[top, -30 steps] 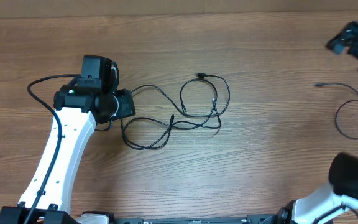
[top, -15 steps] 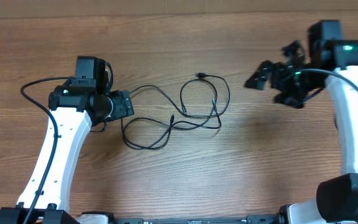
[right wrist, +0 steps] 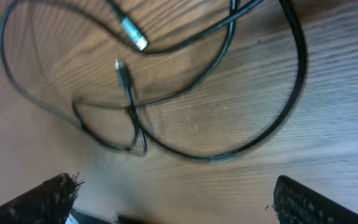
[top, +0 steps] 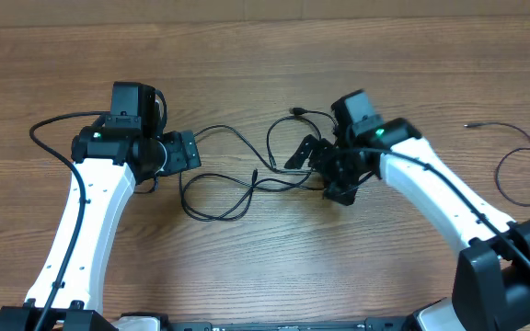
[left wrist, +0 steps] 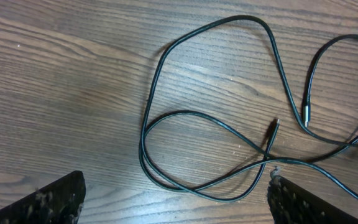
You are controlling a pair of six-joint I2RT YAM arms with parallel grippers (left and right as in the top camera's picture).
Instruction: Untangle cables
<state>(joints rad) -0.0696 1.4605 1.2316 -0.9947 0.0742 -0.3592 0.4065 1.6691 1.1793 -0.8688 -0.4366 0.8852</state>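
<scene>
The wooden worktop (top: 247, 55), seen overhead, carries the tangled cables (top: 283, 182) between the left gripper (top: 190, 152) and the right gripper (top: 318, 173). The left wrist view shows that gripper's jaws apart and empty, with the loops ahead. The right wrist view shows jaws apart above crossed strands; closing there could pinch two cords and tighten the tangle.

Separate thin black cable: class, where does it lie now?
Overhead view: the separate thin black cable lies at the wooden table's far right, well right of the right gripper and the tangled black cables.

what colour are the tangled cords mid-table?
Black. The thin tangled cords show clearest in the left wrist view.
</scene>
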